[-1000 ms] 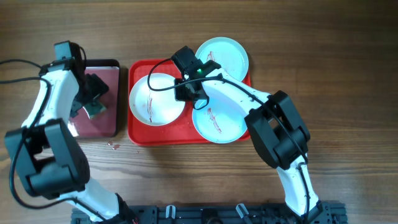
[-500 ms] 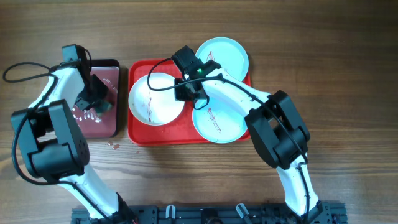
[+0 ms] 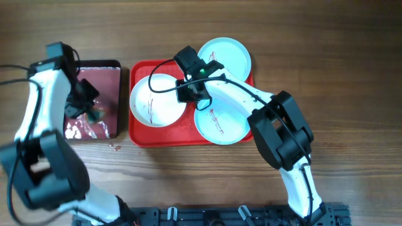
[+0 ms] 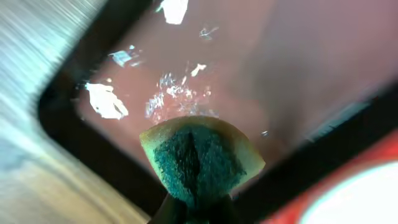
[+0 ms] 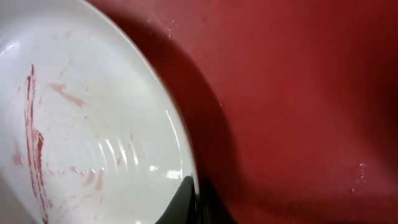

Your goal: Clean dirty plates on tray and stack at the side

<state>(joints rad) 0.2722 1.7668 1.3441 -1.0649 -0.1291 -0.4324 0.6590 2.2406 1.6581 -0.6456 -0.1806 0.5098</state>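
Three plates lie on the tray. Right gripper pinches the white plate by its rim, likely to steady it. Left gripper squeezes a sponge over the small tray, ready for wiping.

Probably a robotics lab: wooden table, black mounting rail (robot arm attached).

left fingers now closed, gripping sponge

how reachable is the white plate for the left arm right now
Probably yes: the left gripper, shut on a sponge, hangs over the small tray beside the white plate, whose face lies open; the right gripper only pinches its far rim.
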